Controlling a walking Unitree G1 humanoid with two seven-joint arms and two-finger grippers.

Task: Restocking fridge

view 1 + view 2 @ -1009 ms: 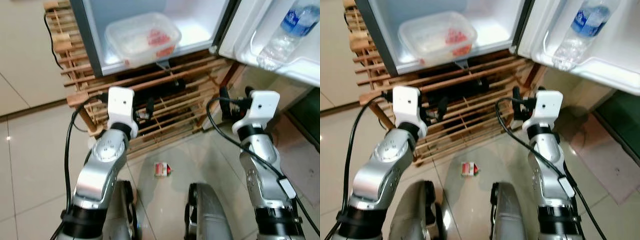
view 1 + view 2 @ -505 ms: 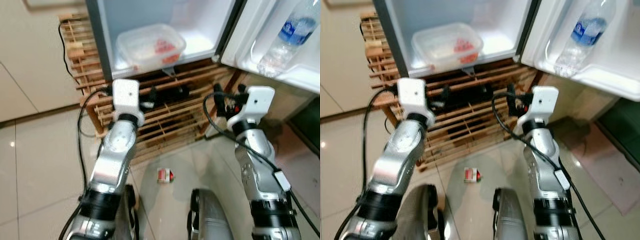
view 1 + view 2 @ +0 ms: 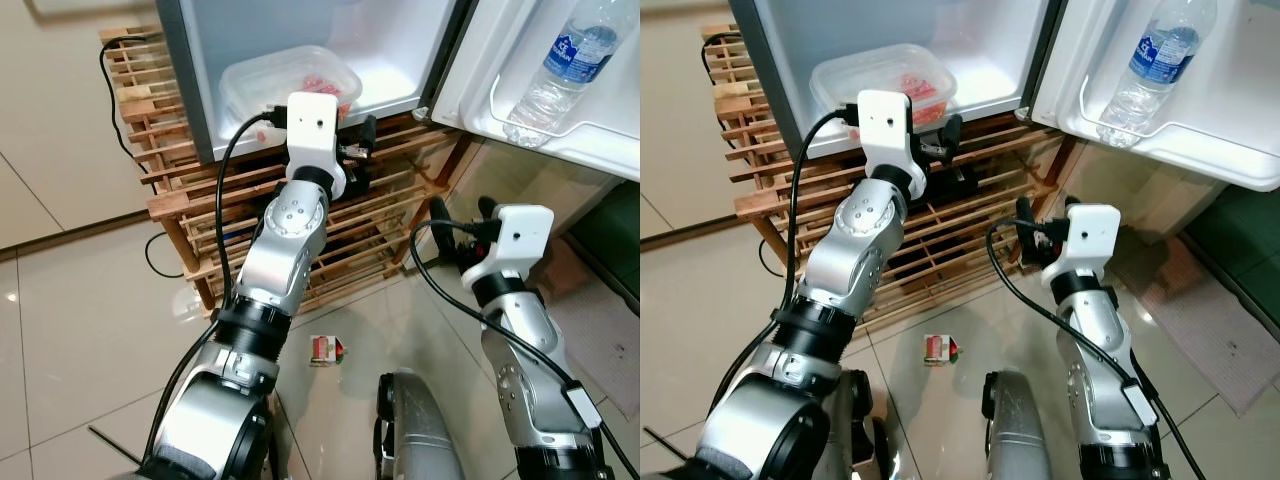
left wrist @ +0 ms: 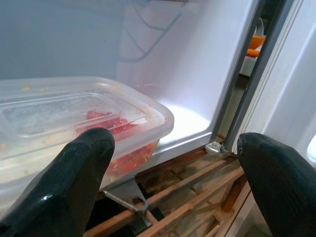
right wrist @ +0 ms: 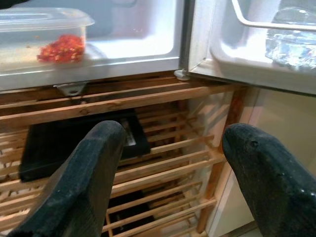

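The small fridge (image 3: 400, 70) stands open on a wooden rack. On its bottom shelf sits a clear lidded container (image 3: 250, 78) with red food inside, also clear in the left wrist view (image 4: 74, 113). A water bottle (image 3: 562, 62) stands in the door shelf (image 3: 580, 135). My left gripper (image 4: 173, 143) is raised in front of the fridge's lower edge, just before the container's front right corner, open and holding nothing. Lower and to the right, my right gripper (image 3: 462, 215) is open and empty, facing the rack (image 5: 148, 163) below the door hinge.
The slatted wooden rack (image 3: 170, 190) holds a black box (image 5: 74, 143) under the fridge. A small red and white carton (image 3: 325, 350) lies on the tiled floor between my arms. A black cable (image 3: 120, 50) runs over the rack's left end. Something orange (image 4: 254, 47) shows through the gap between the fridge and its door.
My left arm has stretched up and forward, bringing its gripper from the rack level up to the fridge's bottom shelf edge. The right arm has dropped slightly. The camera has shifted.
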